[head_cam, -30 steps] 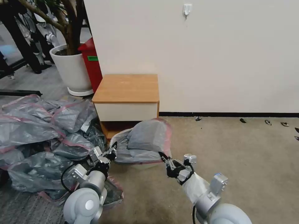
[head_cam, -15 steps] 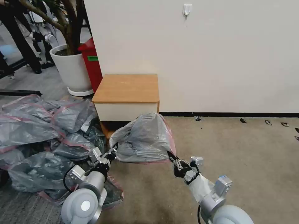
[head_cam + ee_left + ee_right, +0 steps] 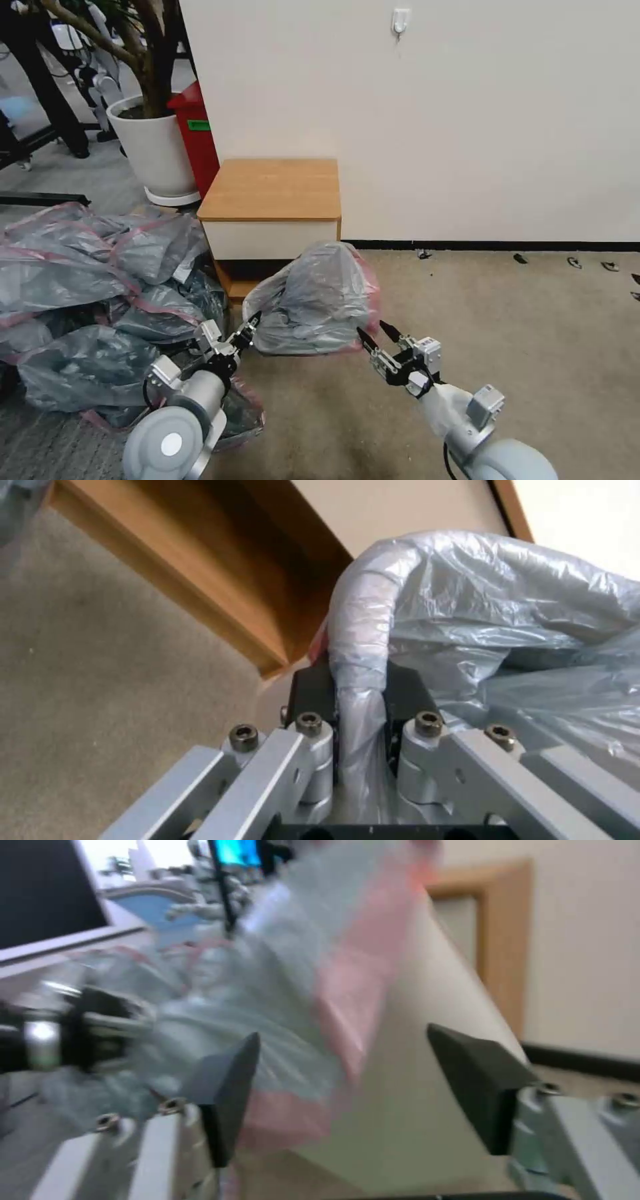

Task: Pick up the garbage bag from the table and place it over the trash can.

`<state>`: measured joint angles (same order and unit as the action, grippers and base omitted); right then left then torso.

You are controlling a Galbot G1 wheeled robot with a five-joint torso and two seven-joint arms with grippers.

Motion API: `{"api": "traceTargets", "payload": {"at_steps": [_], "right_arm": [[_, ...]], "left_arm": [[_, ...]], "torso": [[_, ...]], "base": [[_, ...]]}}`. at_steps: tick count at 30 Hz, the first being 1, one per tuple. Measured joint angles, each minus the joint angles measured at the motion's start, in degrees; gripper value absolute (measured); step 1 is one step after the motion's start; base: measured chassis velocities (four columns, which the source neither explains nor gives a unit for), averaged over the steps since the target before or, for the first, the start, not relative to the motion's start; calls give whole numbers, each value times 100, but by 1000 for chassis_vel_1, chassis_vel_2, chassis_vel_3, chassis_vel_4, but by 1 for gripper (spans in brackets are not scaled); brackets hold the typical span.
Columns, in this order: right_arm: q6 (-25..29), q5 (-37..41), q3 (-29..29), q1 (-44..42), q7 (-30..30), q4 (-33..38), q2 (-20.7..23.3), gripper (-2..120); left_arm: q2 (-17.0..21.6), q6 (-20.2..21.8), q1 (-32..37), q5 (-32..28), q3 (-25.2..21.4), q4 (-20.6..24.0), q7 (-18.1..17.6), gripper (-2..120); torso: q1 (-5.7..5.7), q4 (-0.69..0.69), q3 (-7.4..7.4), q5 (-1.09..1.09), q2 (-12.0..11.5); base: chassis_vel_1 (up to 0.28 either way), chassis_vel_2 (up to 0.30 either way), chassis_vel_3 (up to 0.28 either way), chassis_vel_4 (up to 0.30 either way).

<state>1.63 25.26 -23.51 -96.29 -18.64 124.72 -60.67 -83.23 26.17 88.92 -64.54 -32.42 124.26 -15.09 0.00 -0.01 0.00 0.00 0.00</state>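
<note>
Head view, beige carpet, left hand (image 3: 248, 331) clenching garbage bag (image 3: 313, 300), right hand (image 3: 377, 335) released beside it

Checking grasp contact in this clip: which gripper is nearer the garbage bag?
Left. The left gripper is shut on a bunched fold of the garbage bag, at the bag's left edge. The right gripper is open, just off the bag's right lower edge.

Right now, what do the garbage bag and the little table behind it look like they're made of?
The garbage bag: thin translucent grey plastic film, by its crinkles, glossy highlights and a pink rim band. The table: apparently wood or wood-look laminate, matte light-brown top with faint grain, and a smooth white drawer front; solid or veneer, I cannot tell.
</note>
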Motion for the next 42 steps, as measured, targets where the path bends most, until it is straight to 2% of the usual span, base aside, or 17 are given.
{"api": "traceTargets", "payload": {"at_steps": [2,3,4,5,7,8,9,11,15,24,30,32,34,37,38,41,42], "right_arm": [[110,209,-177,-24,-203,98,-25,80],[114,623,-265,10,-200,210,-61,86],[114,623,-265,10,-200,210,-61,86],[66,1044,-294,77,-68,308,-92,89],[-184,2006,-287,295,613,495,-149,96],[-184,2006,-287,295,613,495,-149,96],[-387,2523,-268,480,1094,536,-176,99],[-587,2938,-236,683,1449,424,-157,100],[-836,3467,-155,773,1761,379,-126,100],[-943,3598,-41,773,1713,294,-296,100],[-970,3554,30,752,1566,347,-363,94],[-970,3528,40,743,1546,348,-374,85],[-970,3515,40,737,1539,348,-376,81],[-966,3452,36,725,1513,337,-376,66],[-966,3452,36,725,1513,337,-376,66],[-955,3422,34,725,1498,329,-382,53],[-955,3422,34,725,1498,329,-382,53]], "left_arm": [[-7,10,-1,12,8,-20,-2,9],[-5,24,0,14,19,-20,-2,9],[-5,24,0,14,19,-20,-2,9],[1,35,3,15,21,-20,1,9],[26,73,17,16,21,-19,39,9],[26,73,17,16,21,-19,39,9],[52,104,32,16,25,-14,113,9],[108,184,48,15,19,2,252,9],[167,244,65,15,6,45,389,9],[136,253,78,24,30,83,473,9],[101,234,124,45,53,114,523,9],[101,230,143,50,51,126,545,9],[102,228,147,51,50,127,548,9],[117,221,160,58,48,127,553,9],[117,221,160,58,48,127,553,9],[122,217,148,62,49,116,554,9],[122,217,148,62,49,116,554,9]], "torso": [[0,0,0,0,0],[0,0,0,-1,0],[0,0,0,-1,0],[0,-1,0,0,0],[0,1,0,-1,0],[0,1,0,-1,0],[0,1,0,-1,0],[0,1,0,0,0],[0,1,1,-1,0],[0,0,0,0,0],[0,0,0,0,0],[0,1,0,0,0],[0,1,0,-1,0],[0,1,0,0,0],[0,1,0,0,0],[0,0,0,0,0],[0,0,0,0,0]], "base": [[0,0,0,0],[0,0,0,0],[0,0,0,0],[0,0,0,0],[0,0,0,0],[0,0,0,0],[0,0,0,0],[0,0,0,0],[0,0,0,0],[0,0,0,0],[0,0,0,0],[0,0,0,0],[0,0,0,0],[0,0,0,0],[0,0,0,0],[0,0,0,0],[0,0,0,0]]}}
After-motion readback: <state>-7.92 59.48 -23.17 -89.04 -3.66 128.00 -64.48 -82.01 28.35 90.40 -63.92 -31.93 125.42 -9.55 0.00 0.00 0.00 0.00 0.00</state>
